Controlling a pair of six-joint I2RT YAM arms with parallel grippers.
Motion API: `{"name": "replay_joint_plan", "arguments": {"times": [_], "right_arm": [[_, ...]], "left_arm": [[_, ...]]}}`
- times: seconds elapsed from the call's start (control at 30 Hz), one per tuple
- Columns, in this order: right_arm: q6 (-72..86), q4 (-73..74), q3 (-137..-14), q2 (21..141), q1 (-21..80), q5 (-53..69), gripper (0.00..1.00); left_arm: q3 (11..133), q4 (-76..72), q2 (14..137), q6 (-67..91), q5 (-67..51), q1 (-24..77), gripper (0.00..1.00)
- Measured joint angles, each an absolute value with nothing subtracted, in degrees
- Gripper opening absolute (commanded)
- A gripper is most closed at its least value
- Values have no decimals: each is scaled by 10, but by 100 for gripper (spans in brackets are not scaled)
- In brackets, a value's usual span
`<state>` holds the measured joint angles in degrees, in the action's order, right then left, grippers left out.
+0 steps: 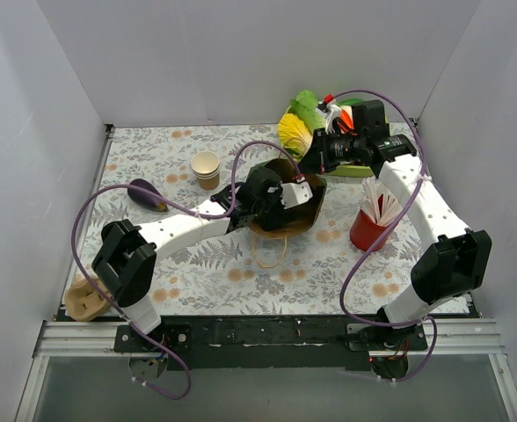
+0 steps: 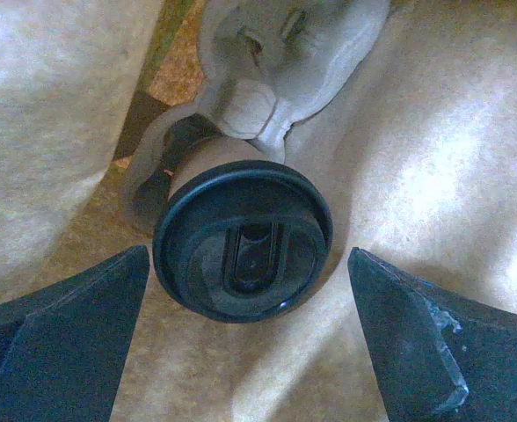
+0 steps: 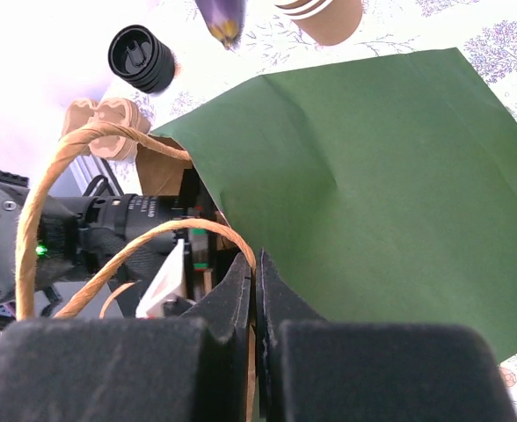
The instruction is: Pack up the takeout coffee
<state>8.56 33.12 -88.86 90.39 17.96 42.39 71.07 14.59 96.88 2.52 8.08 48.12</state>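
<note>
We find the paper bag (image 1: 307, 211) standing mouth-open at the centre of the surface (image 1: 197, 264), green outside and kraft inside. The right end effector (image 3: 257, 264) is closed tight on the bag's rim. Its fingers meet on the paper and hold the mouth up at the bag's 1 o'clock edge in the top view.

The left end effector (image 2: 248, 259) is inside the bag, spread wide and holding nothing. Its fingers sit at 9 and 3 o'clock of the takeout coffee (image 2: 241, 242), apart from it on both sides.

The coffee rests within the bag, dead ahead of the left end effector. Its black lid (image 2: 188, 264) faces that end effector, so the long axis runs away along the line of reach (the top view hides the cup). The left arm is much the nearer.

We judge the coffee placed. Any withdrawal should go straight back, clear of the lid.
</note>
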Motion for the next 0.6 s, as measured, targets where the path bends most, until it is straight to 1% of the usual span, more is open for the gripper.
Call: {"name": "replay_joint_plan", "arguments": {"times": [0.47,0.6], "right_arm": [[79,348,-931,931,173,426,1],[79,360,-948,939,173,426,1]], "left_arm": [[724,203,948,24,66,481,98],[746,229,948,30,66,481,98]]}}
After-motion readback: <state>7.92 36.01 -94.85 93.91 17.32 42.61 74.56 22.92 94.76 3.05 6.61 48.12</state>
